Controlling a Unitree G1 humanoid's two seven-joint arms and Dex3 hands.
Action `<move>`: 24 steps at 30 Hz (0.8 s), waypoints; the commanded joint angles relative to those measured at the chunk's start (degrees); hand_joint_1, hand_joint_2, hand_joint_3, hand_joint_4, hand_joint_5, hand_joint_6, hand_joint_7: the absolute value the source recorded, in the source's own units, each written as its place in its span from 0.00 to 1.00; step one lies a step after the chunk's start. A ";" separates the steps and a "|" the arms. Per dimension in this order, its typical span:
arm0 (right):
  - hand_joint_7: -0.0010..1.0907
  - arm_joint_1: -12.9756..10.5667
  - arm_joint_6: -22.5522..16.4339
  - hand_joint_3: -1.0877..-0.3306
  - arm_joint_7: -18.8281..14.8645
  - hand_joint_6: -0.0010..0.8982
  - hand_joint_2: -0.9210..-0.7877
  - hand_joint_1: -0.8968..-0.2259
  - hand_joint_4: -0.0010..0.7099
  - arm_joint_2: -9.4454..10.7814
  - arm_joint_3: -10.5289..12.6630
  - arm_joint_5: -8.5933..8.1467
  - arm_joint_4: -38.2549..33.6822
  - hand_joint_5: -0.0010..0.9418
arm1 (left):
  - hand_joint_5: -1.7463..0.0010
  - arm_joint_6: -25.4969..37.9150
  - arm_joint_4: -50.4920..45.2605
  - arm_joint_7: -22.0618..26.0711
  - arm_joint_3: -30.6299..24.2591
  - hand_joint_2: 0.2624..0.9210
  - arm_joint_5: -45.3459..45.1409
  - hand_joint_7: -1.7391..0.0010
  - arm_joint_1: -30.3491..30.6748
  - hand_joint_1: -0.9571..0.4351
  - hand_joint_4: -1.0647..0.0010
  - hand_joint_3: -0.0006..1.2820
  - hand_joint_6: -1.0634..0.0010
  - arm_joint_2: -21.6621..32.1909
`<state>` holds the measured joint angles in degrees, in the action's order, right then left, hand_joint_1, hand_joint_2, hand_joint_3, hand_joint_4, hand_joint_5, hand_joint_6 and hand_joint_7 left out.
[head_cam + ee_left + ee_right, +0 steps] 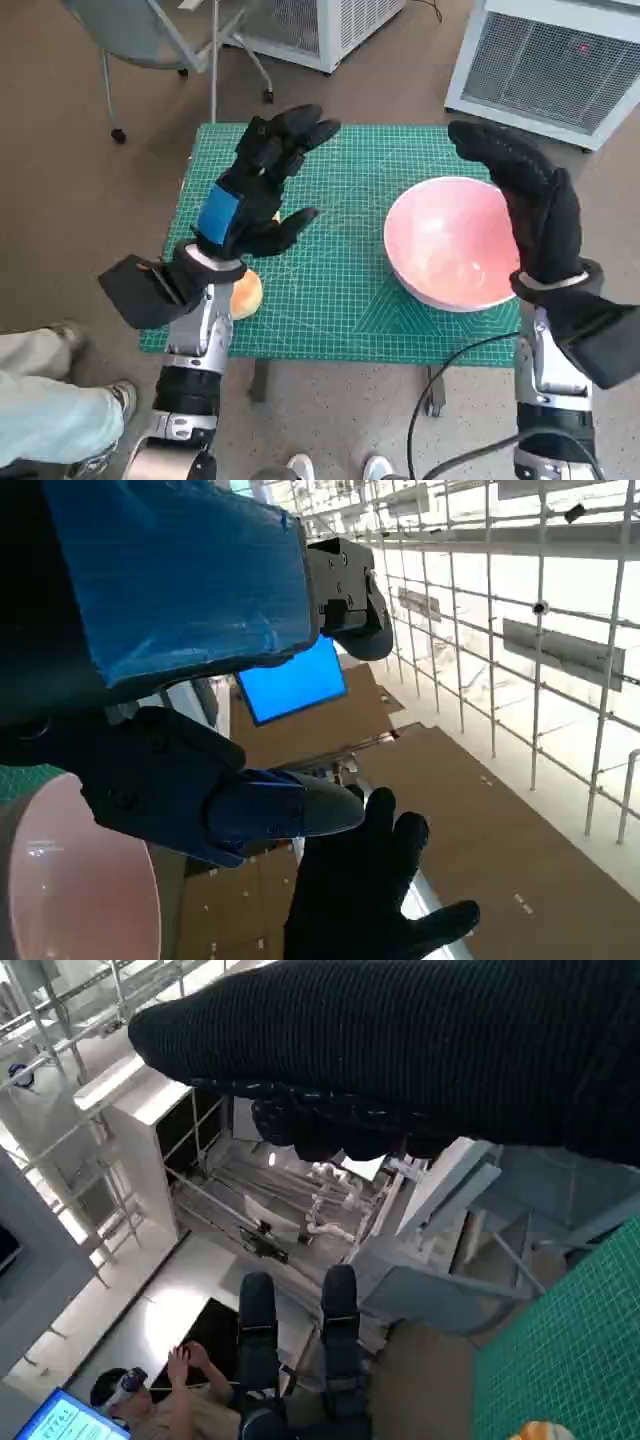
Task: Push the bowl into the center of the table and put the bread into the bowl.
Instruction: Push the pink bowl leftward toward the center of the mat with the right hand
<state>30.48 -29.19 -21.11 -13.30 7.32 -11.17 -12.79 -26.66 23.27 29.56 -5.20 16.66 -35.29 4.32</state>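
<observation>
The pink bowl (452,240) stands on the right part of the green mat (340,290); its rim also shows in the left wrist view (70,880). My right hand (530,200) hovers at the bowl's right rim with fingers stretched out, holding nothing. The bread (246,294), a golden bun, lies near the mat's front left edge, partly hidden under my left forearm. My left hand (262,185) hangs above the mat's left part, fingers spread and empty. A sliver of the bread (540,1430) shows in the right wrist view.
A grey chair (150,40) stands behind the table's left corner. White grilled units (550,60) stand at the back right. A person's leg and shoe (50,400) are at the front left. A cable (450,400) loops below the front edge.
</observation>
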 commanded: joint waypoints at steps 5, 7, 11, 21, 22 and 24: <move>0.38 -1.59 0.71 0.55 0.50 0.00 0.00 0.43 0.12 -0.13 0.38 -0.17 -0.12 0.00 | 0.65 0.21 -0.56 0.27 0.34 1.00 0.32 0.59 -0.28 0.31 0.97 0.26 1.00 -0.28; 0.38 -1.59 0.72 0.55 0.48 0.00 0.00 0.43 0.13 -0.13 0.39 -0.19 -0.14 0.00 | 0.65 0.20 -0.54 0.28 0.34 1.00 0.30 0.59 -0.28 0.31 0.97 0.26 1.00 -0.29; 0.38 -1.58 0.72 0.55 0.45 0.00 0.00 0.43 0.13 -0.10 0.43 -0.18 -0.14 0.00 | 0.65 0.20 -0.54 0.28 0.33 1.00 0.30 0.59 -0.28 0.31 0.97 0.26 1.00 -0.29; 0.36 -2.09 0.92 0.56 -0.19 0.00 0.00 0.43 0.13 -0.68 1.04 -0.88 0.25 0.00 | 0.65 0.04 -0.27 0.42 0.41 1.00 0.15 0.59 -0.51 0.31 0.98 0.26 1.00 -0.25; 0.36 -2.12 0.87 0.56 -0.25 0.00 0.00 0.44 0.13 -0.76 1.12 -0.91 0.22 0.00 | 0.64 0.03 -0.21 0.44 0.39 1.00 0.16 0.59 -0.53 0.31 0.98 0.26 1.00 -0.23; 0.35 -2.16 0.73 0.56 -0.37 0.00 0.00 0.44 0.12 -1.00 1.36 -0.99 0.02 0.00 | 0.64 0.00 -0.12 0.48 0.36 1.00 0.16 0.59 -0.54 0.32 0.98 0.26 1.00 -0.21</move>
<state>30.12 -29.07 -20.96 -13.60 8.20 -11.34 -12.31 -26.63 23.34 29.75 -5.15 16.68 -35.30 4.15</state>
